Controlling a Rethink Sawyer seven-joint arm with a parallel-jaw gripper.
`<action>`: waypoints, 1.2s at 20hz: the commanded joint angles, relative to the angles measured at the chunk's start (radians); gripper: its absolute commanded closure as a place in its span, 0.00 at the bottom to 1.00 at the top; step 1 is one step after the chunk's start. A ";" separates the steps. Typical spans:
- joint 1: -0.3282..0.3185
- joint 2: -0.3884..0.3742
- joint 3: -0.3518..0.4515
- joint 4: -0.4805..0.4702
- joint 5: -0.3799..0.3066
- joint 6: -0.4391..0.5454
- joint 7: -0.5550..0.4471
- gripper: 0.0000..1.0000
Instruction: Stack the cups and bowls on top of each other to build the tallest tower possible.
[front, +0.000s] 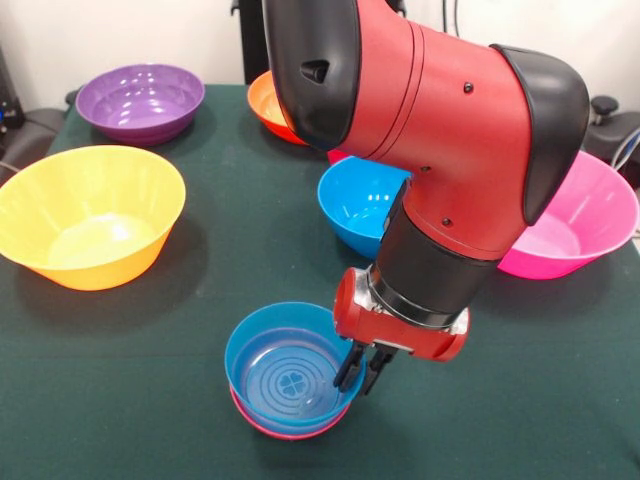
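Note:
A small blue bowl (285, 372) sits nested in a small red bowl (262, 425) near the front of the table; together they form the low tower. My gripper (360, 372) comes down at the blue bowl's right rim. Its two black fingers (347, 368) stand close together astride the rim, shut on it. A mid-sized blue bowl (355, 205) stands behind, partly covered by my arm. The purple bowl (140, 100), the large yellow-orange bowl (90, 215), an orange bowl (272, 112) and the large pink bowl (590, 215) stand apart on the cloth. The cups are hidden from view.
The dark green table cloth (150, 380) runs to the front edge. My red and black arm (440, 130) covers the table's middle and back right. A sliver of red (337, 157) shows behind the mid-sized blue bowl.

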 joint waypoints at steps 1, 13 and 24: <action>-0.020 0.036 0.076 0.035 -0.029 0.046 -0.152 1.00; -0.019 0.008 0.079 0.072 -0.023 0.044 -0.160 1.00; -0.022 0.015 0.079 0.056 -0.026 0.048 -0.168 0.00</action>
